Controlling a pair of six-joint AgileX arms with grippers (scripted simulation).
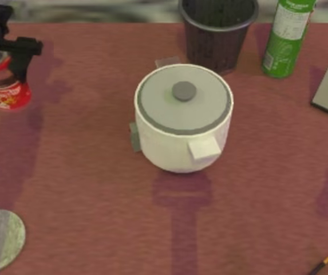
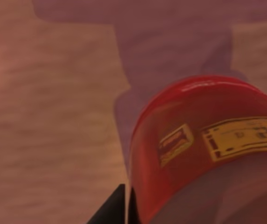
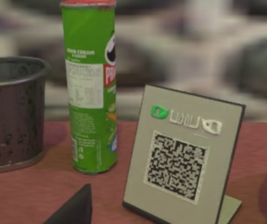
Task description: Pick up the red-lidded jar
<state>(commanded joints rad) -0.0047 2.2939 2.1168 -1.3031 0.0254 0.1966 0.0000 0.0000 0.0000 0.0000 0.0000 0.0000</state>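
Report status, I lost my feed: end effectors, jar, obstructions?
Left end effector at the red-lidded jar, far left of table, fingers flanking its top. Right arm out of top view. White pot mid-table, well clear.

Your left gripper (image 1: 3, 48) is matte black, blocky, with a squared bar-shaped finger; a dark wedge-shaped fingertip (image 3: 75, 207) shows in your right wrist view.

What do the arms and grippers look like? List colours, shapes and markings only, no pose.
The left gripper is matte black and blocky, with flat, squared fingers; its wrist view shows one black, sharp-edged tip. Of the right gripper only a dark, wedge-shaped tip shows. No cables, markings or logos are visible, and neither arm's links are in view.
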